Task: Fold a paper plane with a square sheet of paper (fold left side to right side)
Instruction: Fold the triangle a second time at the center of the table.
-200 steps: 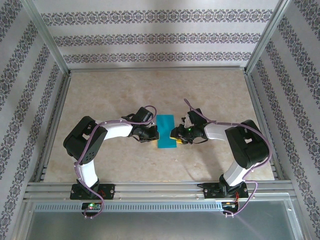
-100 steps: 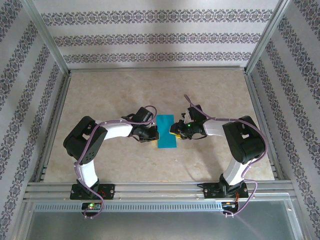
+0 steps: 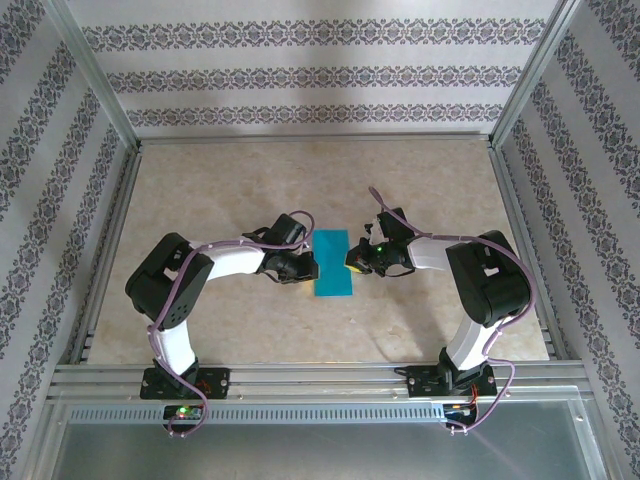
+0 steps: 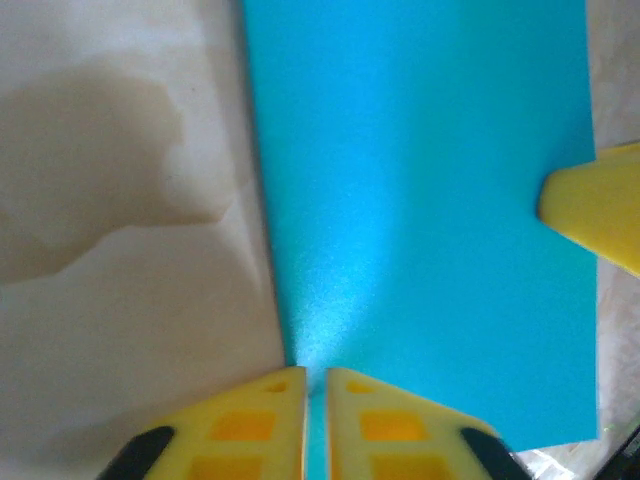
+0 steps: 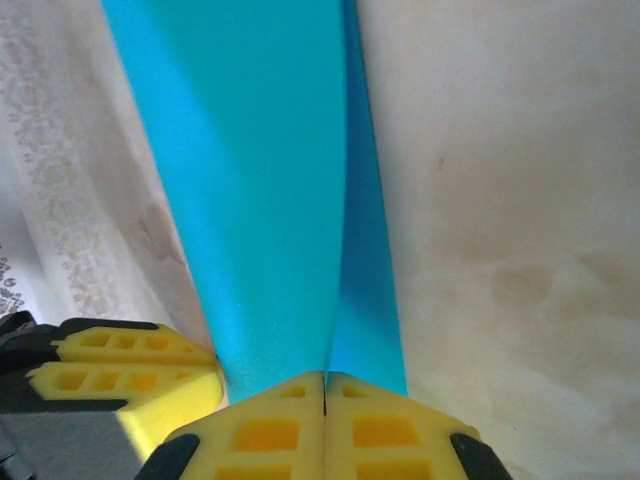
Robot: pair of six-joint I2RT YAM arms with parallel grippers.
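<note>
Teal-blue paper, yellow gripper pads, beige marbled tabletop, grey floral-striped white walls.

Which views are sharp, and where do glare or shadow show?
Top external: sharp, evenly lit, no glare on the sheet of paper. Left wrist: soft overall, a pale sheen down the paper, a dark shadow on the table. Right wrist: the right hand soft up close, the wallpaper at left washed out.
</note>
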